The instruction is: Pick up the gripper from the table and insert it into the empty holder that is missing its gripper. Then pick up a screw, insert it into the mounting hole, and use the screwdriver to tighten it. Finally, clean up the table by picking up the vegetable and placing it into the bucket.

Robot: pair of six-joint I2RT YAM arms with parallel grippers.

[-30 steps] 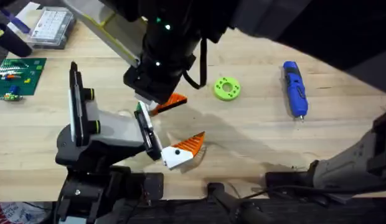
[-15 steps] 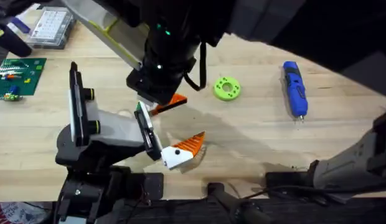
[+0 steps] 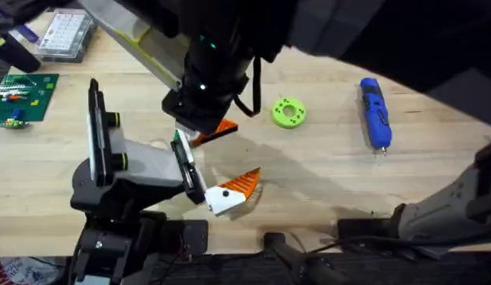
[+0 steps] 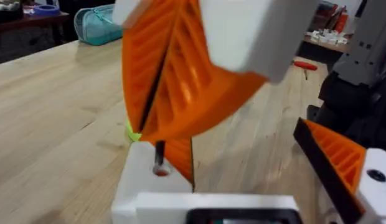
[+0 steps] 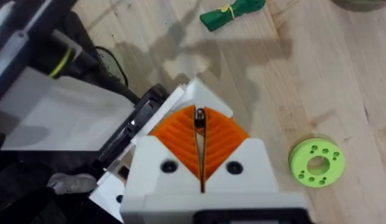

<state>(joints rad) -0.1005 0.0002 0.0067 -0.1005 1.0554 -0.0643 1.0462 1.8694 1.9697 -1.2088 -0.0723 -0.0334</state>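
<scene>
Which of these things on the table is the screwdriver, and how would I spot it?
Look at the wooden table, toward its far right side. The screwdriver lies alone there, right of the round green disc. It is the one blue, pen-shaped item, with a short metal tip.

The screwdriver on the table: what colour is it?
Blue. The screwdriver shows best in the overhead view, lying on the table.

Electronics lab: green circuit board (image 3: 22,96), parts organizer box (image 3: 65,35), butcher-block table (image 3: 325,170), robot fixture.
</scene>
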